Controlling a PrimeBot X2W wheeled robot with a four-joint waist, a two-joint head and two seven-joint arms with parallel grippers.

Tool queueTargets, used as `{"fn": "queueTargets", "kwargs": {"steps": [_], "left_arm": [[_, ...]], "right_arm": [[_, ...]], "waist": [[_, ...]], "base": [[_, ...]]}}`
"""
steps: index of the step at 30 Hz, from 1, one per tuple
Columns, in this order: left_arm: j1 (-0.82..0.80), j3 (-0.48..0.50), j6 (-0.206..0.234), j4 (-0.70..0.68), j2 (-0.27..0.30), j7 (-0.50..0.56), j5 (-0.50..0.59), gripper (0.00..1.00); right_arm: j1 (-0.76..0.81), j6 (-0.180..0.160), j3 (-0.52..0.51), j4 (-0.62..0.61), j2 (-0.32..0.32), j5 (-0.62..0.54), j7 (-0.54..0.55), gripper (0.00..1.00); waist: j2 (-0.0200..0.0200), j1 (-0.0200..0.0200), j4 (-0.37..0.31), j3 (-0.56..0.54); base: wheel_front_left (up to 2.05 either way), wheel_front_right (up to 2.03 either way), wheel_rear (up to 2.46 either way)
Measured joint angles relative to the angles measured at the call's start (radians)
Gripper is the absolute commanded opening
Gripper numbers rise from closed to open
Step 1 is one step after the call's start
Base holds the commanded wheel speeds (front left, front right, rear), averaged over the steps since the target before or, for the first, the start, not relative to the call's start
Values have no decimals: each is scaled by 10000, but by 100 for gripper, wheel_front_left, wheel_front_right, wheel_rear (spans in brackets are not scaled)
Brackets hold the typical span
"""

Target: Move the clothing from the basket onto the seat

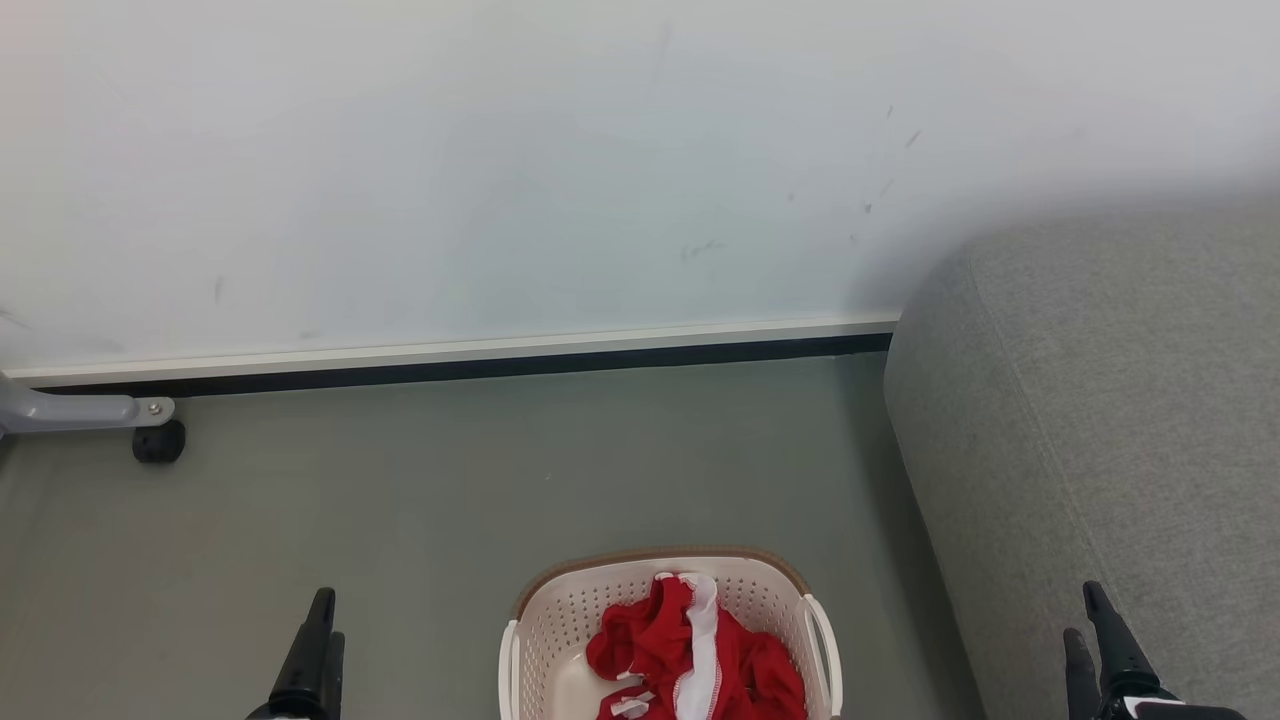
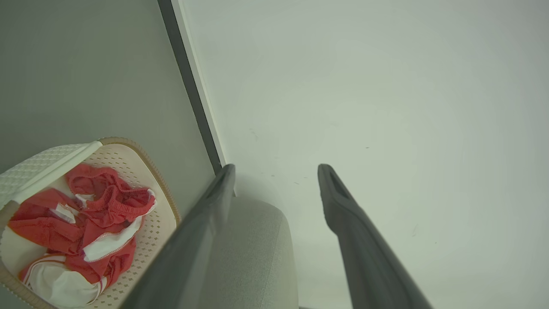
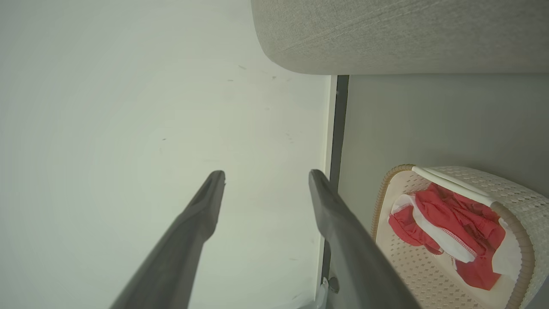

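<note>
1. Left gripper (image 2: 276, 171) and right gripper (image 3: 266, 176) gape wide, empty.
2. Red clothing (image 1: 690, 650) lies in the laundry basket (image 1: 660, 553) between them; pickup seemingly unstarted.
3. Next: reach inward, pinch fabric, lift toward sofa (image 1: 1100, 400) beside right gripper.

Perforated plastic basket (image 1: 560, 620); woven cloth seat (image 1: 1100, 400).

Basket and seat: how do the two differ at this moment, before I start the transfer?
The basket is small, cream-white perforated plastic with a brown rim; the seat is far larger, in grey upholstered fabric. The basket holds the red clothing; the seat does not bear it yet. The basket sits straight ahead, the seat to the robot's right. Both rest on the grey floor.
</note>
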Motion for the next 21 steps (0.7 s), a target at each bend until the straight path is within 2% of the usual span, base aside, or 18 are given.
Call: {"fn": "queueTargets", "kwargs": {"steps": [10,15,21], "left_arm": [[2,-253,182,-399,10,-389,575,100],[3,-403,359,-644,12,-596,1160,100],[2,-642,600,-911,17,-790,2048,100]], "right_arm": [[47,-257,255,-301,-4,-453,-360,100],[51,-520,460,-554,-8,-1216,-558,100],[50,-669,784,-867,-15,-2355,-750,100]], "waist": [[0,0,18,-80],[0,0,25,-114],[0,0,36,-149]], "base": [[0,0,0],[0,0,0],[0,0,0]]}}
